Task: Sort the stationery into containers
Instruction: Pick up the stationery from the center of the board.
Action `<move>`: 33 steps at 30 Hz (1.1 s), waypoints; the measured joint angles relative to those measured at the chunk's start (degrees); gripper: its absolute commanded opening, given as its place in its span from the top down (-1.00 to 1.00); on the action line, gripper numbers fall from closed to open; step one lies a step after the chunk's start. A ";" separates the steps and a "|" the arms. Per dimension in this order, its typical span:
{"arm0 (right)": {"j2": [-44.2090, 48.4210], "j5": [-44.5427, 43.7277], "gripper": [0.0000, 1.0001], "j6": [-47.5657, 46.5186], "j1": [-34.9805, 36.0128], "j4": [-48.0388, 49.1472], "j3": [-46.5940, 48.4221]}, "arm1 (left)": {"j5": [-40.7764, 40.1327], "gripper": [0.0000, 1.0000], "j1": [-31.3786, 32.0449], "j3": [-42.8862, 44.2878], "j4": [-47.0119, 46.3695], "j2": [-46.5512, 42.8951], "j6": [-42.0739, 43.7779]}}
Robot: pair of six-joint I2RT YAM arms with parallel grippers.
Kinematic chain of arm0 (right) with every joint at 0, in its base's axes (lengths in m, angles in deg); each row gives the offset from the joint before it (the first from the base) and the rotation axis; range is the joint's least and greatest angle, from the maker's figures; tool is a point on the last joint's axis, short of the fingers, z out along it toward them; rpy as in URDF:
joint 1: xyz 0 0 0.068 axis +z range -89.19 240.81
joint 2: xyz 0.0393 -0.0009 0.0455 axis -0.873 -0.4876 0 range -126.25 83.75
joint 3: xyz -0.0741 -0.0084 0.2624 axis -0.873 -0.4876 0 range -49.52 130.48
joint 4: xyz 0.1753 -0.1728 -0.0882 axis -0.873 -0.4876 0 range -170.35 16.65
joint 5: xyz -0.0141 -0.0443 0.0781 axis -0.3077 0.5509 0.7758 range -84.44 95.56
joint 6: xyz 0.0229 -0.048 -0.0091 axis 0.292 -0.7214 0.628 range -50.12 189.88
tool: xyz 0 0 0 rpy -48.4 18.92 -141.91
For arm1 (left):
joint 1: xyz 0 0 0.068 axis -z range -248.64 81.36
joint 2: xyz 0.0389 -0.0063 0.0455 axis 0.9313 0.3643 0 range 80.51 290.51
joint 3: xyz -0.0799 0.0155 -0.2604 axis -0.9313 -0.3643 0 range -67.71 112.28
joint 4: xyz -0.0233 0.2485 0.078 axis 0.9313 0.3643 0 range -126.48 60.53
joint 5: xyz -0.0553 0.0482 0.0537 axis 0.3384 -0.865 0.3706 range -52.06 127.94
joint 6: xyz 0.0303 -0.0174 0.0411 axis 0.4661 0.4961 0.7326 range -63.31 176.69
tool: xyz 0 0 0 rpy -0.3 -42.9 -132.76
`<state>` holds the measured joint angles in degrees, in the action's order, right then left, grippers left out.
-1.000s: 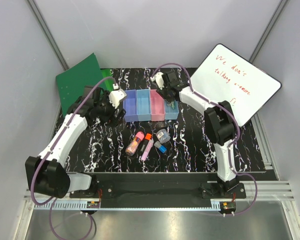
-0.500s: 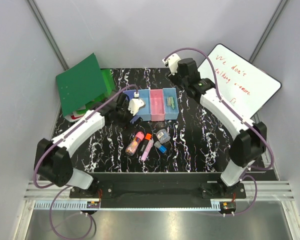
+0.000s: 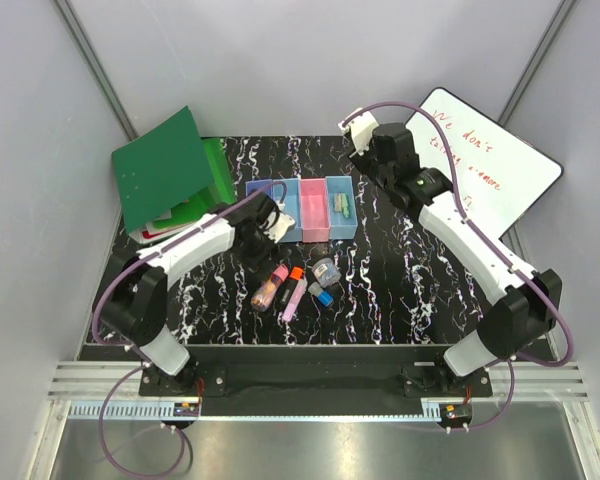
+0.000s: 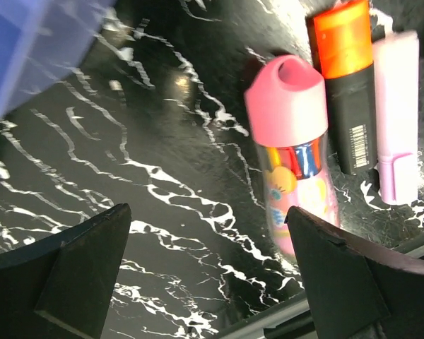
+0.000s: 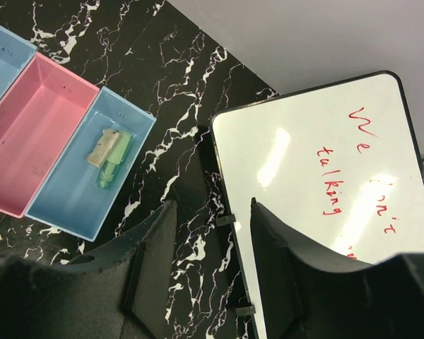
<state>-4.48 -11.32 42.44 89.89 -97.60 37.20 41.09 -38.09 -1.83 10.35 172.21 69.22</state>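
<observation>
left gripper jaws wide apart, empty, low over table beside pink-capped bottle | orange marker and pale highlighter side by side next to it | grey piece and blue piece near, in front of bins | green highlighter in right end bin | right gripper jaws apart, empty, up by whiteboard

Bright even light, whiteboard glare

Green folder propped at far left, whiteboard with red writing at far right
</observation>
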 measured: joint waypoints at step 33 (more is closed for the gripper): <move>3.15 0.07 -0.05 -0.07 -0.04 0.48 -4.04 | 3.23 0.12 5.95 5.49 -0.81 12.68 -3.54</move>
<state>-1.33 -11.26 42.37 89.85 -97.12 33.16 44.33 -32.15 3.66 9.54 184.89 65.68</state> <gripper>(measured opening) 0.525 0.564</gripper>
